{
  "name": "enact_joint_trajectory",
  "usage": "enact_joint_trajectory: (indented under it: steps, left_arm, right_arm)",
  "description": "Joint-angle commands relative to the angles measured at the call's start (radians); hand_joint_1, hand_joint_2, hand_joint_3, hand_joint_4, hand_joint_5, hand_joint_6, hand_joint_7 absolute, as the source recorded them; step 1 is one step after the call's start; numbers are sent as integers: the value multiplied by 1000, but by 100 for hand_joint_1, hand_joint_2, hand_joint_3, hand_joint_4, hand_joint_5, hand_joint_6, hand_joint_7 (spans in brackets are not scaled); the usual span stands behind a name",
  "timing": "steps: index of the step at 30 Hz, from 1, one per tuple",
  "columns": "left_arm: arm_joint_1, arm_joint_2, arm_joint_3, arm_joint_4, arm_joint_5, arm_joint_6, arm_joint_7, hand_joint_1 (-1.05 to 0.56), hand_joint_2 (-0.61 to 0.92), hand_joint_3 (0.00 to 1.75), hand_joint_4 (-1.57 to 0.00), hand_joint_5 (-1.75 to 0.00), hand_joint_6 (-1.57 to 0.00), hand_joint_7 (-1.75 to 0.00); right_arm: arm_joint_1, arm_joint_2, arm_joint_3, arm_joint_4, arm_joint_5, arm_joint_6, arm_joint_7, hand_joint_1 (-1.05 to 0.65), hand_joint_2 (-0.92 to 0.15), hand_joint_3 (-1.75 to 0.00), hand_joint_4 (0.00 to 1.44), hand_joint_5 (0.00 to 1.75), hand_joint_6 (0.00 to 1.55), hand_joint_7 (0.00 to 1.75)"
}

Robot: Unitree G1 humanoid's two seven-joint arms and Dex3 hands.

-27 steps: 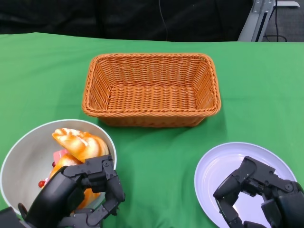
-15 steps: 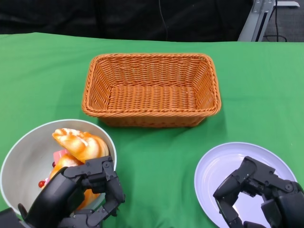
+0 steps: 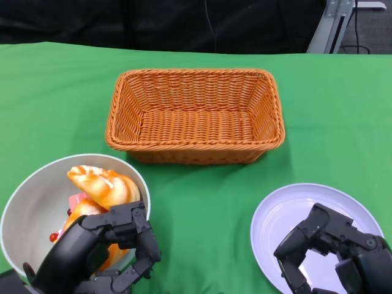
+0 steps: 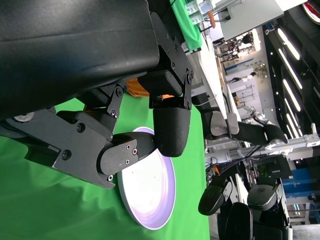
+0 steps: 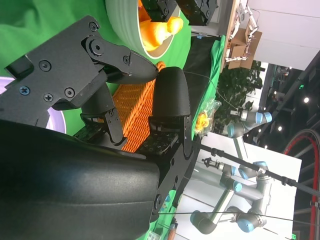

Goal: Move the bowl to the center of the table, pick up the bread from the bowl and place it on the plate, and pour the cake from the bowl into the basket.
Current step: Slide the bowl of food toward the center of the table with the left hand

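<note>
Green cloth covers the tabletop [image 3: 55, 98], and an orange wicker basket [image 3: 195, 116] stands at its middle, toward the far side, with nothing in it. At the near left sits a pale grey bowl [image 3: 30, 196] holding a glazed golden bread [image 3: 101, 184] that leans against the bowl's right wall, with a pink and red piece of cake [image 3: 75, 201] tucked beside it, mostly hidden. The left hand [image 3: 101, 248] is over the near right part of the bowl, its black fingers curled in around the bread's lower end; whether they actually grip the bread cannot be told from the head view, and the left wrist view shows the hand's own fingers against the cloth, the plate and the room behind. At the near right lies a white plate [image 3: 275, 214], bare where it shows. The right hand [image 3: 327, 251] is above the plate's near half, its fingers bent inward with a gap between them and nothing held. Basket and bowl stand close to each other, and the plate stands apart.
</note>
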Motion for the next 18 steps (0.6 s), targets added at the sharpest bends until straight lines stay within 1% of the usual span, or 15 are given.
enact_joint_trajectory:
  steps: [1, 11, 13, 18]
  left_arm:
    - [2, 11, 3, 0, -4, -8, -3, -19, 70, 82, -69, -175, -69, -143]
    - [-1, 15, 15, -6, 4, -5, 7, -19, 72, 82, -69, -174, -70, -142]
    - [-5, 17, 28, -16, 5, 6, 20, -18, 72, 82, -69, -174, -70, -143]
    - [-18, 22, 61, -32, 8, 29, 51, -15, 71, 85, -71, -171, -70, -143]
  right_arm:
    - [7, -8, -1, -6, -1, -10, -6, -23, -50, -99, 81, 159, 74, 136]
    - [-3, -4, 6, 12, 5, -23, -4, -24, -49, -100, 80, 160, 73, 138]
    - [0, -3, 10, 4, 3, -8, -6, -25, -49, -99, 79, 160, 72, 138]
    - [-4, -2, 16, 6, -6, -10, -12, -25, -49, -100, 80, 158, 74, 136]
